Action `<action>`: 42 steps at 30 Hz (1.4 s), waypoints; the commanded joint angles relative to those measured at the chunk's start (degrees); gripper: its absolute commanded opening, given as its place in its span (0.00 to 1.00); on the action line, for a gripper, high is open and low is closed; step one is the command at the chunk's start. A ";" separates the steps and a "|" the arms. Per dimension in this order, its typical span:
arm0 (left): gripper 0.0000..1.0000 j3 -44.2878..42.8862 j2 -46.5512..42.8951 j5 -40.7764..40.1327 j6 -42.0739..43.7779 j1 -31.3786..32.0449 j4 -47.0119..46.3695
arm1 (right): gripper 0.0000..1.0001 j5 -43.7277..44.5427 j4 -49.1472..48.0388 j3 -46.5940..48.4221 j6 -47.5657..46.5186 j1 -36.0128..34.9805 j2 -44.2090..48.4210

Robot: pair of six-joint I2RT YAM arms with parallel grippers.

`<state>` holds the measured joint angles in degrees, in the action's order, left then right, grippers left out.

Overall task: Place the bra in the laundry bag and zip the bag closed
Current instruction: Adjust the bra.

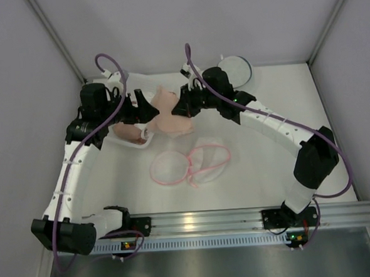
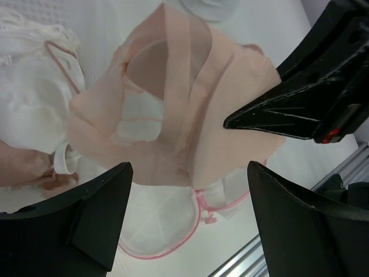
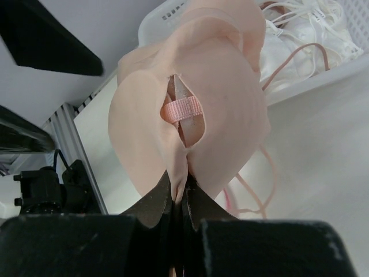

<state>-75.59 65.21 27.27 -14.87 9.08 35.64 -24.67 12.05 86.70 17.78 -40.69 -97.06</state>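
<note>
The peach bra (image 1: 171,114) hangs above the table's back middle, pinched by an edge in my right gripper (image 1: 178,107), which is shut on it; the pinch shows in the right wrist view (image 3: 179,182) with the bra (image 3: 213,115) hanging beyond. My left gripper (image 1: 147,112) is open just left of the bra, its jaws wide apart in the left wrist view (image 2: 189,173), with the bra (image 2: 173,104) ahead of them, not held. The laundry bag (image 1: 189,163), white mesh with pink trim, lies open and flat on the table below, also in the left wrist view (image 2: 155,225).
A white basket (image 1: 127,134) with other pale garments stands at the back left, under my left arm; its rim shows in the right wrist view (image 3: 311,75). A round white mesh item (image 1: 236,69) lies at the back right. A metal rail (image 1: 240,220) runs along the near edge.
</note>
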 commanded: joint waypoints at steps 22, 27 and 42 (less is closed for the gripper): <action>0.00 16.34 -3.06 26.21 -12.70 -0.29 -38.66 | 0.00 -22.53 -24.79 -10.14 10.53 5.62 13.03; 0.00 17.94 -4.39 36.35 -22.83 -2.58 -55.41 | 0.00 -29.36 -32.77 -13.57 9.98 6.14 16.63; 0.00 9.33 0.80 48.23 -29.78 -2.23 -60.07 | 0.00 -48.19 -95.55 -20.69 53.01 8.87 12.52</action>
<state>-63.18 66.39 74.06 -42.65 8.43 -18.55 -64.58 -53.04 65.93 53.63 -32.99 -83.68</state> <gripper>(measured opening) 0.038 0.025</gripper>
